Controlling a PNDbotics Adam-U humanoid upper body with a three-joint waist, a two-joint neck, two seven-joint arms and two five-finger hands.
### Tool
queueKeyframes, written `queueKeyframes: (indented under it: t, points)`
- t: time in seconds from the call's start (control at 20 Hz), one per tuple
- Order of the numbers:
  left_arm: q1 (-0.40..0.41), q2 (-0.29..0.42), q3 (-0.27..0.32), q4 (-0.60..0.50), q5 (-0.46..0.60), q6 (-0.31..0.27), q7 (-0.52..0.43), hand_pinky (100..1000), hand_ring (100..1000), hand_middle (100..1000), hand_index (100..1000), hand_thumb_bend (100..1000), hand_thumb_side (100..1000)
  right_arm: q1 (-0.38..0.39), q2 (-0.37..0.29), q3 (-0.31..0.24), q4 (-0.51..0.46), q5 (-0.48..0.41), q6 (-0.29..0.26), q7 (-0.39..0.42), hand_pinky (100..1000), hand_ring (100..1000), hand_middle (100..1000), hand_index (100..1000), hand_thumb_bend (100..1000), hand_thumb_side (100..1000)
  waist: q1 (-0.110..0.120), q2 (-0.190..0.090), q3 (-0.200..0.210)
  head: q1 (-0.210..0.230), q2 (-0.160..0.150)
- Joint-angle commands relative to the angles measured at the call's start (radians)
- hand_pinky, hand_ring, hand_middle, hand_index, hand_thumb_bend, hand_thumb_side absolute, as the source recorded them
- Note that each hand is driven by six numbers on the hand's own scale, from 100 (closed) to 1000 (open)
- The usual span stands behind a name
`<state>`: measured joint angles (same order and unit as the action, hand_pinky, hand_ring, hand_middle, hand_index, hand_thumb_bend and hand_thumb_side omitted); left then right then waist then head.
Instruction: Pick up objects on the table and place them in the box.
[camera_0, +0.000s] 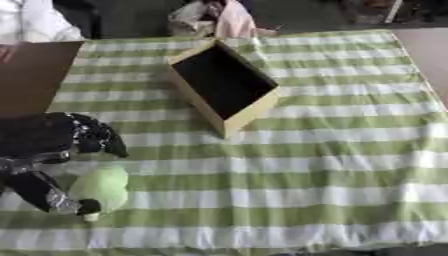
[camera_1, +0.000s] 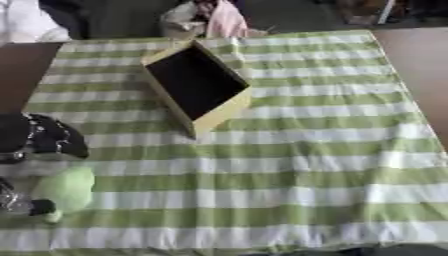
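Nearest the viewer, at the lower left, the robot's black left hand (camera_0: 52, 165) reaches over a green and white striped tablecloth (camera_0: 332, 165). Its fingers curl around a pale green, rounded soft object (camera_0: 101, 186): darker fingers arch over the top, and the thumb tip presses against the lower end. The object sits inside the hand, apparently resting on the cloth or barely off it; which one cannot be told. Its long axis seems to run roughly toward and away from the robot, tilted a little, with a narrower pale end nearest the viewer. What the object is cannot be made out.

Beyond the hand, ahead and to its right, stands a shallow rectangular box with light wooden walls and a black inside (camera_0: 223, 82). It lies flat on the cloth, its open face turned upward, its long side running diagonally away to the left.

To do this step well, the hand would likely need to lift straight up, then carry the object forward and rightward over the near wall.

The right hand is not visible.
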<state>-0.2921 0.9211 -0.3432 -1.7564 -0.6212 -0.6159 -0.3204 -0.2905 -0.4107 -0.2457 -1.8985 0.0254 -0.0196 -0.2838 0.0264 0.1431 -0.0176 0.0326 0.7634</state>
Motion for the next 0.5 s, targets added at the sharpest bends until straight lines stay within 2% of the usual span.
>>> queueKeyframes:
  t: [0.05, 0.25, 0.35, 0.4, 0.5]
  points:
    - [-0.017, 0.01, 0.003, 0.004, -0.027, 0.002, -0.022, 776, 840, 749, 883, 514, 845, -0.014, -0.02, -0.003, -0.01, 0.001, -0.002, 0.002, 644, 603, 563, 790, 100, 1000, -0.001, -0.008, -0.001, 0.002, 0.007]
    - [-0.021, -0.001, -0.008, 0.023, -0.029, -0.008, -0.069, 801, 859, 766, 902, 489, 777, -0.014, -0.018, -0.003, -0.009, 0.001, -0.001, 0.003, 643, 603, 563, 790, 100, 1000, -0.001, -0.008, -0.002, 0.004, 0.007]
    - [-0.026, -0.003, -0.013, 0.03, -0.012, -0.011, -0.102, 820, 870, 784, 908, 467, 686, -0.014, -0.017, -0.003, -0.009, 0.0, -0.001, 0.003, 643, 602, 563, 790, 100, 1000, 0.0, -0.008, -0.003, 0.006, 0.007]
    - [-0.029, -0.003, -0.014, 0.031, -0.004, -0.012, -0.118, 822, 871, 786, 910, 460, 669, -0.013, -0.016, -0.003, -0.009, 0.0, -0.001, 0.003, 643, 602, 562, 790, 100, 1000, 0.001, -0.008, -0.003, 0.006, 0.007]
    - [-0.035, -0.004, -0.016, 0.033, 0.013, -0.011, -0.149, 832, 875, 795, 914, 414, 530, -0.013, -0.015, -0.004, -0.01, -0.001, -0.001, 0.003, 642, 602, 562, 790, 100, 1000, 0.002, -0.007, -0.004, 0.006, 0.007]
